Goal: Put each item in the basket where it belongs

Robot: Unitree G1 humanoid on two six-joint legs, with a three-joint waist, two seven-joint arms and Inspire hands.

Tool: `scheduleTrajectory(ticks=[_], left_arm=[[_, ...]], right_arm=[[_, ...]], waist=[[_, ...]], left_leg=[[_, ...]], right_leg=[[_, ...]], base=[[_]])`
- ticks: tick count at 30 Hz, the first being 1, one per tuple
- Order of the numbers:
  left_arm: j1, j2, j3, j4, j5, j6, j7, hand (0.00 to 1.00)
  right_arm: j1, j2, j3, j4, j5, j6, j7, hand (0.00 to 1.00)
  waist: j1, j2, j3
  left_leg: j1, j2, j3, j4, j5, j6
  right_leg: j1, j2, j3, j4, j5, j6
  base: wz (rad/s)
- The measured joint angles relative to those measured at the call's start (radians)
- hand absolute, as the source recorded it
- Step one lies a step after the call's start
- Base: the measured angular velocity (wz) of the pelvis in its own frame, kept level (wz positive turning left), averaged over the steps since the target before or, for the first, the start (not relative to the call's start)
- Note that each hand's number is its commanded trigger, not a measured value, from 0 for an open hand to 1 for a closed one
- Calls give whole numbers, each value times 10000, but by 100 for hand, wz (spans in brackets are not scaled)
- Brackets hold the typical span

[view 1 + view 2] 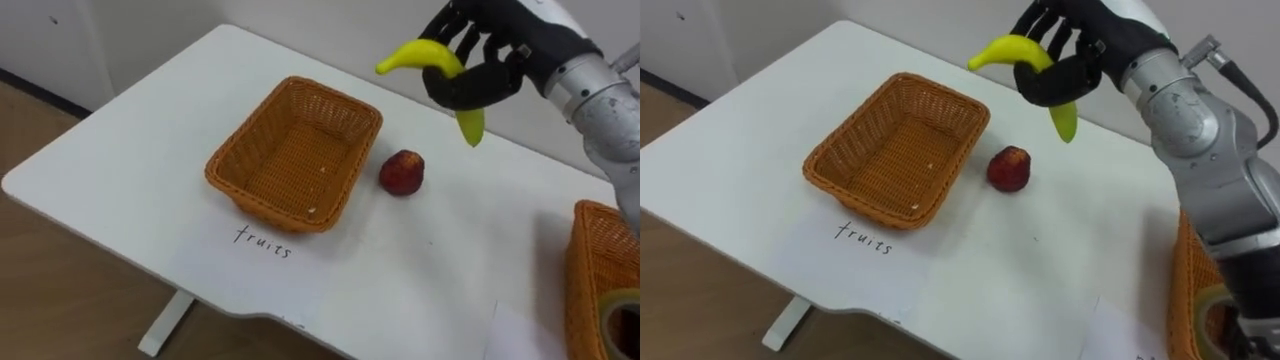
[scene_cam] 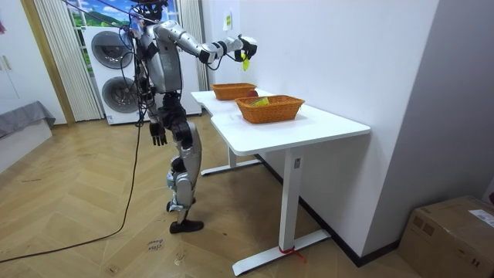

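The right hand [image 1: 482, 78] clasped a yellow banana [image 1: 425, 55] above the white table [image 1: 120, 140], beyond the red apple [image 1: 402, 172] beside the "fruits" wicker basket [image 1: 290, 150]; the left hand [image 2: 158, 136] hung relaxed.

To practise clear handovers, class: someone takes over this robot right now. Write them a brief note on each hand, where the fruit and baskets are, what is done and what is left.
Right hand: shut on the banana, held in the air above the table, beyond the red fruit.
Left hand: hangs at the robot's side, idle.
Fruits basket: on the table, no fruit in it yet; the red fruit lies close beside it on its right.
Second basket: at the view's right edge, with a roll of tape inside.
Done: banana in hand.
Left: put the banana, then the red fruit, into the fruits basket.
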Motion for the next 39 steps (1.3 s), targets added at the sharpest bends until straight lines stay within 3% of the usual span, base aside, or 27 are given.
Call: scheduleTrajectory(ticks=[4, 8, 12, 21, 30, 39], left_arm=[[99, -66, 7, 0, 0, 5, -1, 0], [119, -66, 4, -13, -2, -13, 3, 0], [258, -70, 2, -17, 138, 38, -46, 0], [295, -93, -5, -15, 422, 74, -245, 0], [558, -99, -32, -456, 483, 110, -232, 0], [709, -100, -48, -624, 536, 112, -207, 0]], right_arm=[[-2, 185, 178, 12, -6, 7, -226, 100], [-2, 386, 322, 54, 7, 6, -285, 100], [-9, 804, 416, 46, -34, 11, -298, 100], [-8, 950, 708, -2, -67, -23, -596, 100], [-11, 1458, 1521, 44, -84, -153, -1297, 100], [-11, 1465, 1813, 43, -2, -366, -1525, 100]], waist=[[216, -55, 8], [372, -204, 80], [457, -311, 71], [889, -279, 79], [1083, -128, 81], [1138, -17, 29]], left_leg=[[0, -27, -86, 1, 0, 0], [-17, -96, -248, 23, 5, 8], [5, -141, -357, 26, 1, 15], [23, -141, -593, 37, 4, 5], [10, -164, -760, 95, 12, -8], [29, -204, -886, 110, 30, -20]], right_leg=[[21, -25, -108, -2, -21, -2], [77, -57, -240, -17, -35, 13], [223, -45, -278, -150, -38, 20], [355, -11, -500, -170, -38, 21], [440, -12, -689, -163, -38, 21], [533, -30, -817, -171, -51, 42]], base=[[5], [12], [8], [8], [5], [4]])
